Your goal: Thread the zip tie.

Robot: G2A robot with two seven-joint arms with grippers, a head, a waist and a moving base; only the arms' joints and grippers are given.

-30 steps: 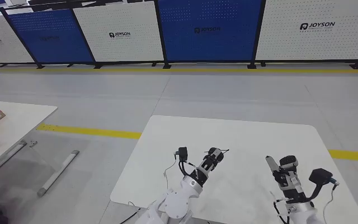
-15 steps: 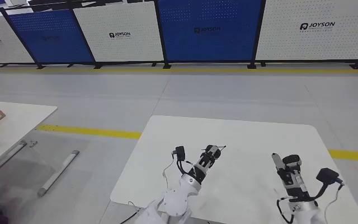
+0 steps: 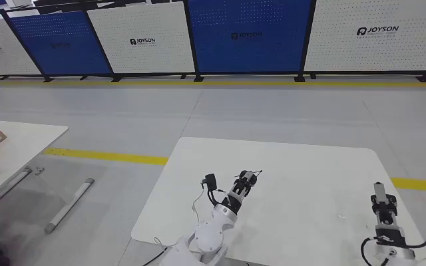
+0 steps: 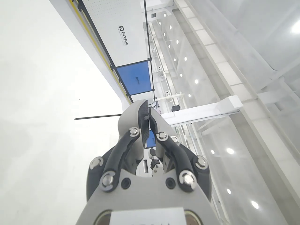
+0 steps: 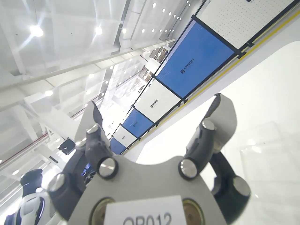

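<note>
Pinching your one zip tie [image 4: 98, 117] between closed fingertips, the left gripper [image 4: 148, 115] holds it over the white table [image 3: 299, 166] — long axis crosswise to the fingers, pointed tip sticking out sideways — while your right gripper [image 5: 155, 105] hangs spread wide.

A white table with rounded corners [image 3: 299, 166] stands on a glossy grey floor [image 3: 219, 110]. A yellow painted stripe [image 3: 100, 155] shows on the floor at either side of the table. A second, thinner yellow line [image 3: 219, 82] runs along the foot of a row of blue and white perforated panels in black frames [image 3: 249, 36]. Well off the table's left edge stands another white table [image 3: 26, 139], with a grey bar [image 3: 68, 205] lying on the floor near it. Overhead, a white beamed ceiling [image 5: 70, 12] carries bright round lamps [image 5: 36, 31].
</note>
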